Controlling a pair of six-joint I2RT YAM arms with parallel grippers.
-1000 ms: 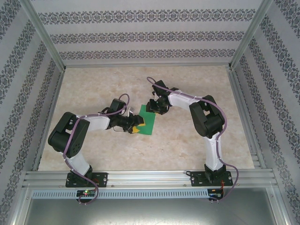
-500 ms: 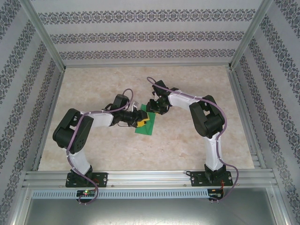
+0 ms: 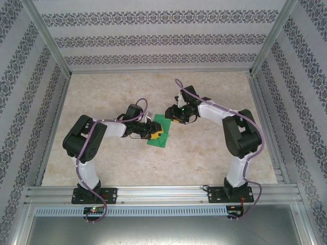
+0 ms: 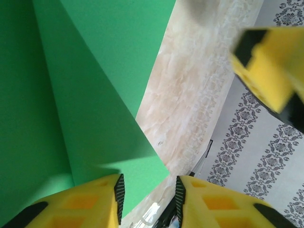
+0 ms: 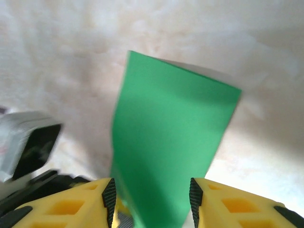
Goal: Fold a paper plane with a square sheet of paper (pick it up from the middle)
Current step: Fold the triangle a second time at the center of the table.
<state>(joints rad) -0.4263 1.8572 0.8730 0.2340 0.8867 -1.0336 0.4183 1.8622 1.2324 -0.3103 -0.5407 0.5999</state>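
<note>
Mid-fold, I think. Green paper sheet (image 5: 171, 133) sits btwn left claw (image 4: 146, 195) fingers, spread, not pinching. Right claw (image 5: 151, 199) is spread too, w/ paper just ahead. Next: press crease flat.

Open table (image 3: 204, 153) surrounds the paper (image 3: 157, 141), hemmed by left tool (image 3: 157, 132) and right tool (image 3: 172, 121).
</note>
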